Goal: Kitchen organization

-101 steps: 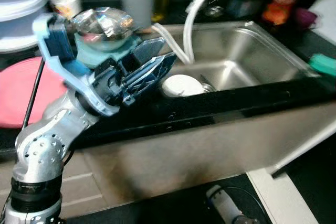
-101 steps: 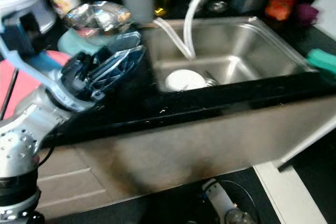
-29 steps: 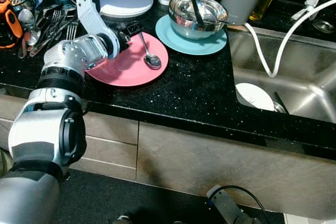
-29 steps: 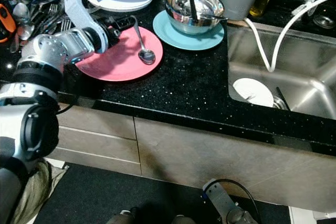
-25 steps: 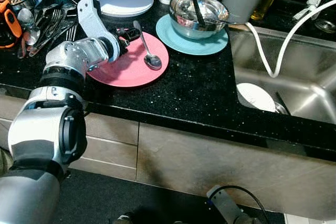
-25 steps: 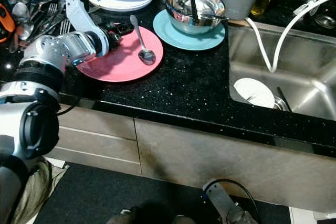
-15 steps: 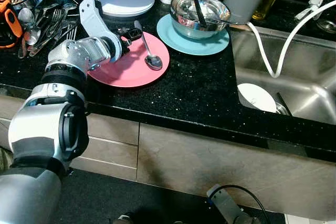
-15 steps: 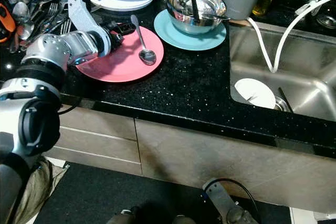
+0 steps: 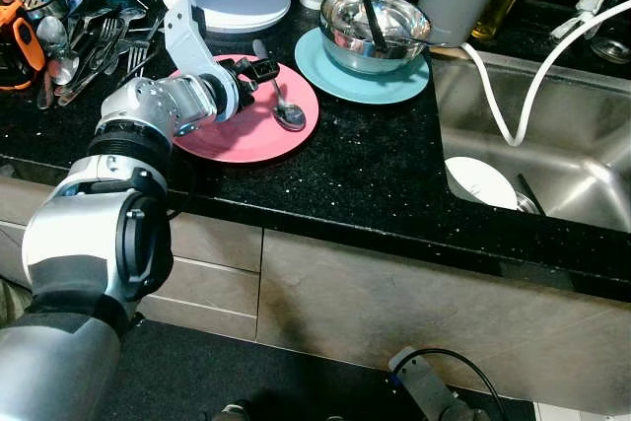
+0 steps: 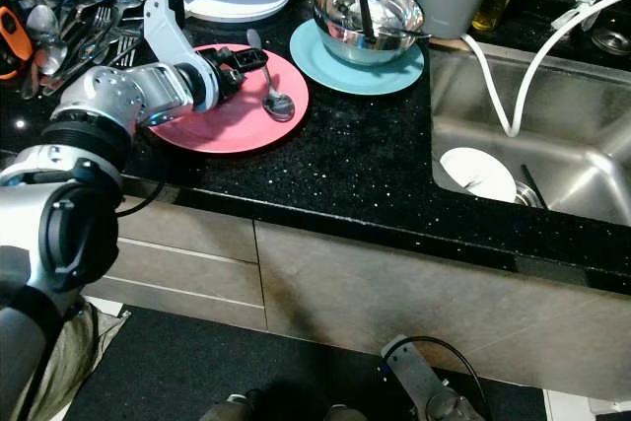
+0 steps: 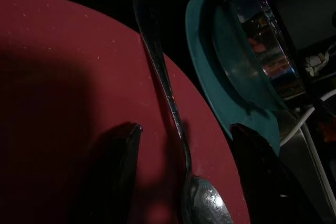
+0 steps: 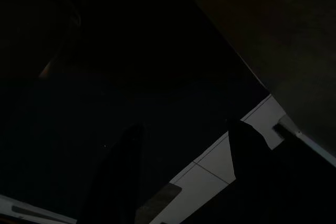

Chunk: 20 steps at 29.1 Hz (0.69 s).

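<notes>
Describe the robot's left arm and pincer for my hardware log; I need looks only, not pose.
The left arm is silver metal with rounded joint housings, a perforated wrist section and black rings and a black disc at the joints. A pale grey-white bracket rises near the wrist. A thin black cable runs alongside. The left pincer has two long black fingers.

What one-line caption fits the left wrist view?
Open left gripper poised over the spoon lying on the pink plate, teal plate and steel bowl beyond.
</notes>
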### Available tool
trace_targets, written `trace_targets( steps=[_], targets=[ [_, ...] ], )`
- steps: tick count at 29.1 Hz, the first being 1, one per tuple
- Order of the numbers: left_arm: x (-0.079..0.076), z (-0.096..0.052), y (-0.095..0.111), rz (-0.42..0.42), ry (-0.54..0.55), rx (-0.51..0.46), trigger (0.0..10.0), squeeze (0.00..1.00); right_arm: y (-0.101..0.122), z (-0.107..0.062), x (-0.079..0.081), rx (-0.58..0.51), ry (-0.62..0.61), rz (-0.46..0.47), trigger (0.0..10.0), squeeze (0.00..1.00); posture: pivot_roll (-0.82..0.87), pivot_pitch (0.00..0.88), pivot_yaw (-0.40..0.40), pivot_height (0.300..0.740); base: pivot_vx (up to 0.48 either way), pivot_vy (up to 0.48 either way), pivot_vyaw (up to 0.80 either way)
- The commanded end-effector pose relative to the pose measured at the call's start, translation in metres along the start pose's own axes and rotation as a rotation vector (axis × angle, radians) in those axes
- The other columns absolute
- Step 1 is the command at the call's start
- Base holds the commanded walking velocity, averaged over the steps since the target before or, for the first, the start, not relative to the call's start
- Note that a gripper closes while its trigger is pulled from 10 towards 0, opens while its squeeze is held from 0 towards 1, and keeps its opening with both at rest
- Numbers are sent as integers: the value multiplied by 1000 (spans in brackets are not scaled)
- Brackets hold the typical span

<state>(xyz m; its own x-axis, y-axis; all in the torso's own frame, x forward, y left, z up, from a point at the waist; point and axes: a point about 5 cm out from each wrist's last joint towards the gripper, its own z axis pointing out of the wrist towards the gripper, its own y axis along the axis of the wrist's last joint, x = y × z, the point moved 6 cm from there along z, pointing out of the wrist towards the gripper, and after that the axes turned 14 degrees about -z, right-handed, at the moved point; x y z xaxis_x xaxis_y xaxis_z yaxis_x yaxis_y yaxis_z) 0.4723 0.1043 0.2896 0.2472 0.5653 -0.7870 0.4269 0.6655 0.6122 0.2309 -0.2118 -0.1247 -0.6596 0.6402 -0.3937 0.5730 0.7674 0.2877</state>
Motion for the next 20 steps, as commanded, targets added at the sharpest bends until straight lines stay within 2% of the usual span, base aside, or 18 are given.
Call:
trace_targets(
  steps=[1, 4, 9, 20],
  targets=[
    [5, 4, -12, -1, 25, 40, 10000, 0, -13, -1, 6, 33, 12, 3, 10000, 0, -30, 192, -64, 740, 0, 0, 0],
    [6, 4, -12, 0, 26, 36, 10000, 0, -14, -1, 6, 35, 10, 5, 10000, 0, -35, 195, -64, 740, 0, 0, 0],
    [-7, 4, -5, 42, -47, 12, 10000, 0, -16, -1, 5, 39, 8, 7, 10000, 0, -51, 209, -66, 740, 0, 0, 0],
    [-7, 4, -2, 59, -48, -7, 10000, 0, -24, -2, 8, 55, 12, 6, 10000, 0, -82, 252, -75, 740, 0, 0, 0]
  ],
)
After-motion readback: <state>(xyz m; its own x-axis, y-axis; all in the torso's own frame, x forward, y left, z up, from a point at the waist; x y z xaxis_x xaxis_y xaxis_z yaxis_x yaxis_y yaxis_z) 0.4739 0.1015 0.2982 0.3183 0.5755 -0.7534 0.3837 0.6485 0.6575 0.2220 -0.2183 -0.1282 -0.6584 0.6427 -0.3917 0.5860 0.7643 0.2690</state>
